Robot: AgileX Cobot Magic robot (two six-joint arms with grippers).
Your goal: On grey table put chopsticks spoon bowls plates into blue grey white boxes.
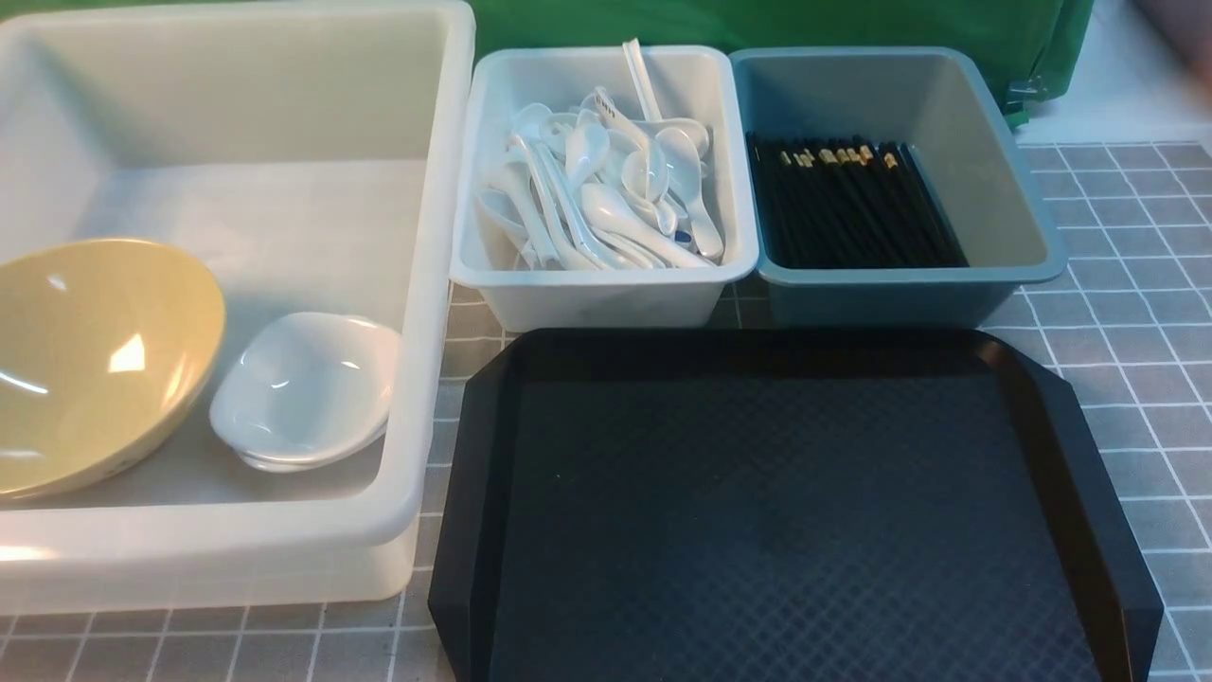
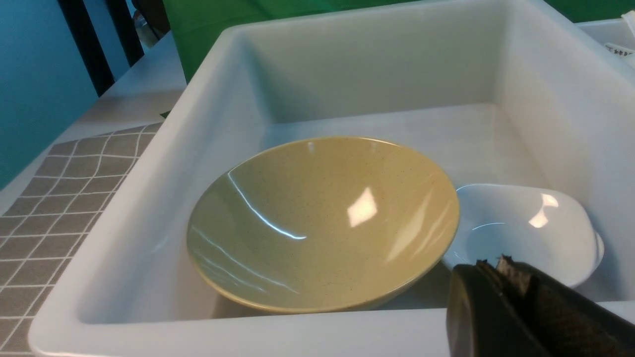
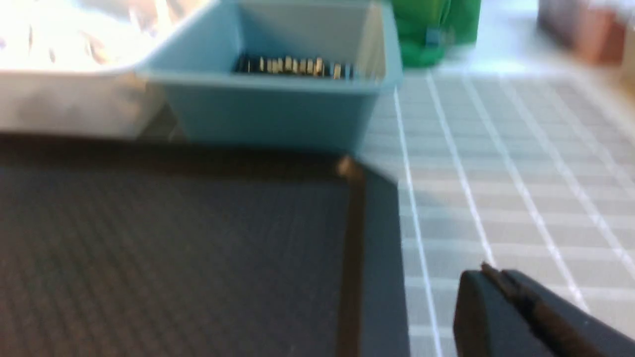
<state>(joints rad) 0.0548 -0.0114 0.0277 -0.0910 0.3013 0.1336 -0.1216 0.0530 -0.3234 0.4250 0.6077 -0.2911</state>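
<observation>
Grey table (image 1: 1127,313): bowl (image 1: 95,365) in white tub (image 1: 417,284).

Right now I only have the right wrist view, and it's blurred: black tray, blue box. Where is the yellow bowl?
Observer: The yellow bowl lies tilted inside the big white tub, on the tub's near left side.
Operator: And the plates?
Observer: The white plates look stacked, right beside the bowl in the same tub.
Operator: Spoons?
Observer: The spoons are piled in the pale box, just left of the blue box.
</observation>
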